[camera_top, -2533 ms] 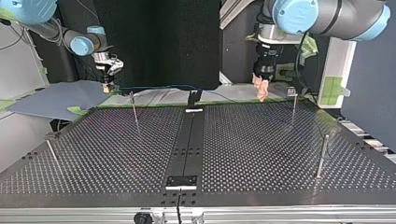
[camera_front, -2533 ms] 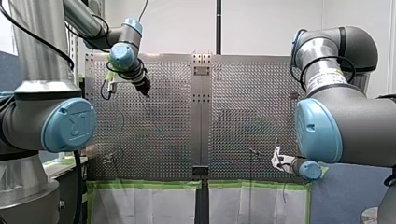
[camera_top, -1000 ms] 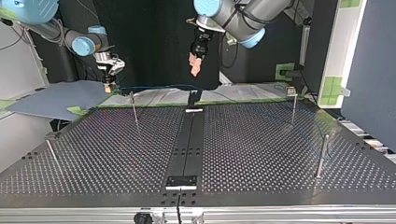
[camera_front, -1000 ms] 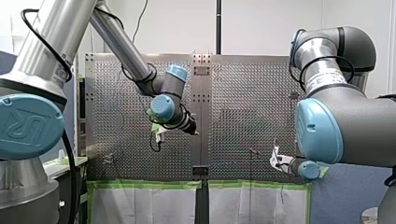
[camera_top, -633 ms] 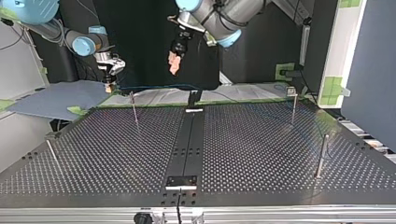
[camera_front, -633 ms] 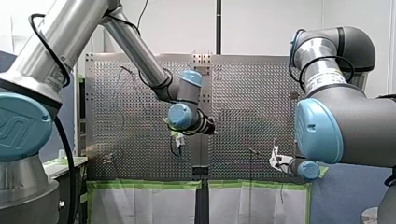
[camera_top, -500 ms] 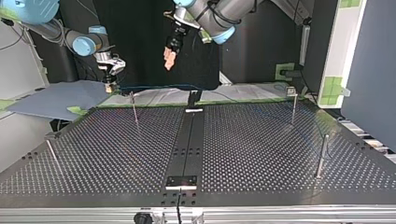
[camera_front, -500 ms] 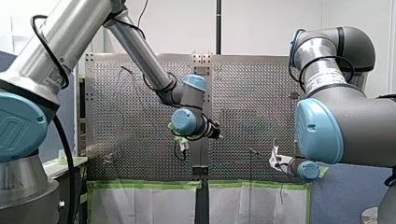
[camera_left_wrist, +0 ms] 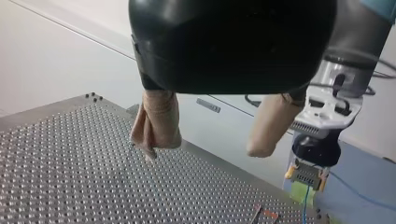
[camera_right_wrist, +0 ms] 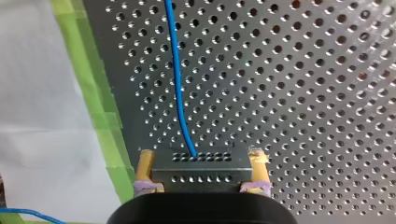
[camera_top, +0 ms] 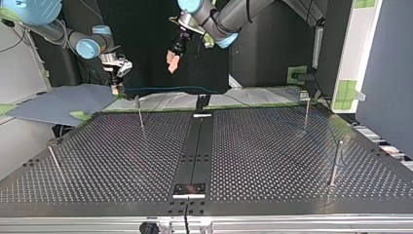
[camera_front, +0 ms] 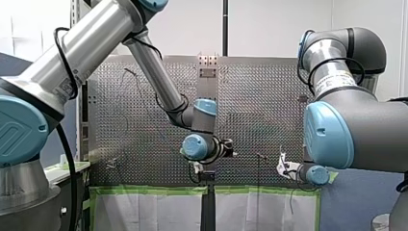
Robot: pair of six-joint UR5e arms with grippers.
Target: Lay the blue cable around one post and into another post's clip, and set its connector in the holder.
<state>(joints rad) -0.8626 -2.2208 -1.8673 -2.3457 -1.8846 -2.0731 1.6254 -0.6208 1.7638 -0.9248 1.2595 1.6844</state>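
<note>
My right claw point(camera_right_wrist: 201, 171) is clamped on the dark grey, hole-dotted rectangular connector point(camera_right_wrist: 200, 162), yellowish pads pressing its two ends. The thin blue cable point(camera_right_wrist: 176, 84) leaves the connector's face and runs off over the perforated metal table point(camera_top: 272, 146). So the connector is in hand, not in any holder, and that step is wholly open. In the top view the cable hangs as a nearly level line in the air along the table's far edge, passing the small black bracket point(camera_top: 201, 102) at that edge's middle; whether that bracket is the holder I can't tell, and I lose the cable's far end. The nearest thin upright metal post point(camera_top: 140, 113) stands just beside my right claw with no cable round it, as far as I can see. My left claw point(camera_left_wrist: 210, 133) hovers high above the far edge, beige pads point(camera_left_wrist: 158, 119) apart, nothing between them. My read: grasp done; routing, clipping and seating all left
</note>
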